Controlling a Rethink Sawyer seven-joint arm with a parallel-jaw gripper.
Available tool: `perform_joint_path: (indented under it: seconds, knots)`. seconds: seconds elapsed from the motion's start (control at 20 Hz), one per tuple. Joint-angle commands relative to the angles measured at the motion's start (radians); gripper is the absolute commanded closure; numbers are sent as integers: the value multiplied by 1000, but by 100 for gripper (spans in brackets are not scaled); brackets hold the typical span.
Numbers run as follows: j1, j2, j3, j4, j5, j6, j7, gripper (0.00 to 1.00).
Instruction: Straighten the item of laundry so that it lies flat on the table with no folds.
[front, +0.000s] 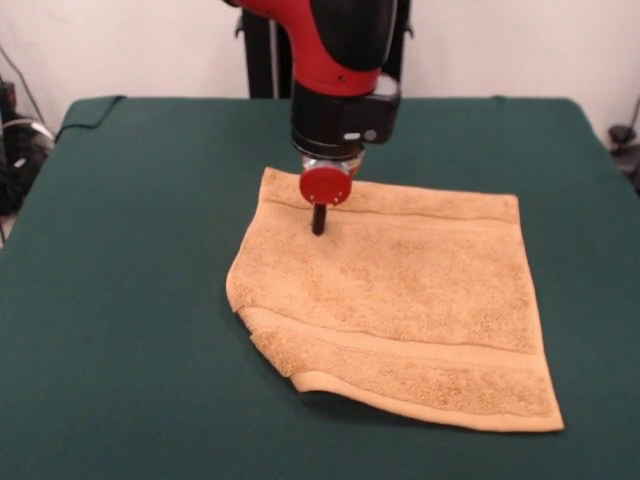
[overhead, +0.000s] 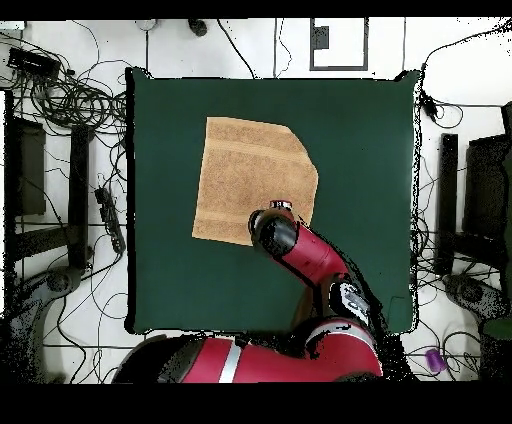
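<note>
**Towel nearly flat, one corner folded**

The green table (front: 120, 300) carries the orange-tan towel (front: 400, 300) near its middle, spread mostly flat, with one corner turned under along a slanted edge. The red and black arm (overhead: 310, 262) reaches over it. The gripper (front: 319, 222) stands on the towel near a border band; open or closed, I cannot tell.

The towel (front: 400, 300) is orange-tan terry with a speckled, nubbly weave; a smoother, paler woven band runs near its far edge and another near its front edge. The surface (front: 130, 300) beneath it is plain dark green cloth with no pattern. The arm (front: 340, 50) is glossy red and black, and its gripper (front: 319, 225) shows a red disc above a black tip.
</note>
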Motion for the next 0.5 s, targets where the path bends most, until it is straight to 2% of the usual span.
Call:
perform_joint_path:
  seconds: [0.05,0.2,0.35,0.5]
  knots:
    - [8,99,187,51,72,51,171,100]
    - [55,112,171,43,92,36,202,100]
    - [213,150,42,-20,165,98,284,100]
    - [426,257,-195,-150,219,285,376,100]
